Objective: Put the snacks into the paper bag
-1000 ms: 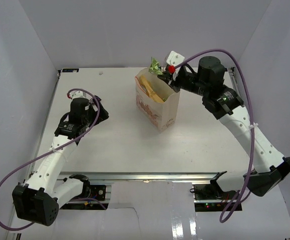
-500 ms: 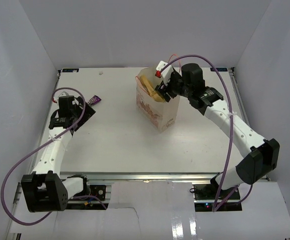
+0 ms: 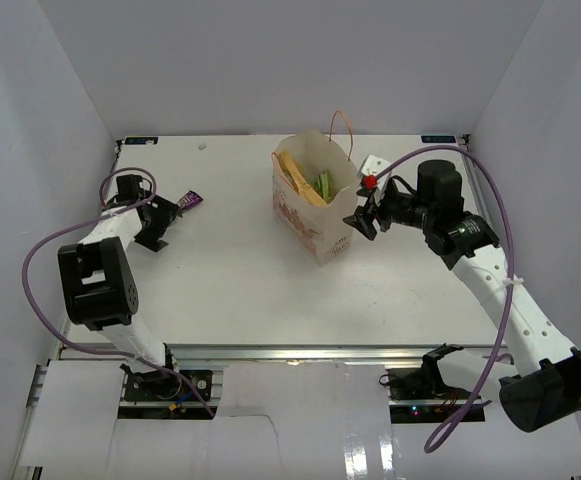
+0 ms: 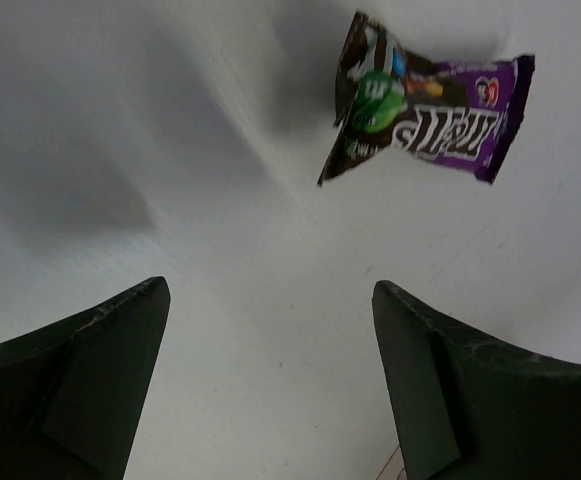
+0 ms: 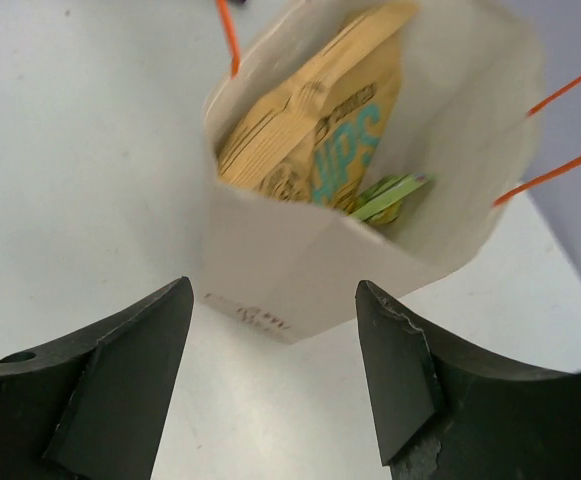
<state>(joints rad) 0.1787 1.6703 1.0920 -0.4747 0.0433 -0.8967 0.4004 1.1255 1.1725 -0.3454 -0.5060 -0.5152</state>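
Note:
The cream paper bag (image 3: 320, 225) stands upright mid-table with orange-red string handles (image 5: 560, 170). Inside it lean the yellow crisp packet (image 3: 295, 180) (image 5: 320, 120) and a green candy wrapper (image 3: 323, 185) (image 5: 385, 195). A purple candy wrapper (image 3: 191, 200) (image 4: 425, 110) lies flat on the table at the left. My left gripper (image 3: 160, 215) (image 4: 270, 310) hovers open just short of the purple wrapper, nothing between its fingers. To the right of the bag my right gripper (image 3: 360, 222) (image 5: 275, 320) is open and empty, a little back from the bag's rim.
White walls close in the table on the left, back and right. The arms' purple cables (image 3: 45, 260) loop beside each arm. The table's front edge rail (image 3: 290, 352) runs along the bottom.
My right gripper has let the green wrapper go into the bag and drawn back to the right of it. My left arm has swung toward the purple wrapper at the far left.

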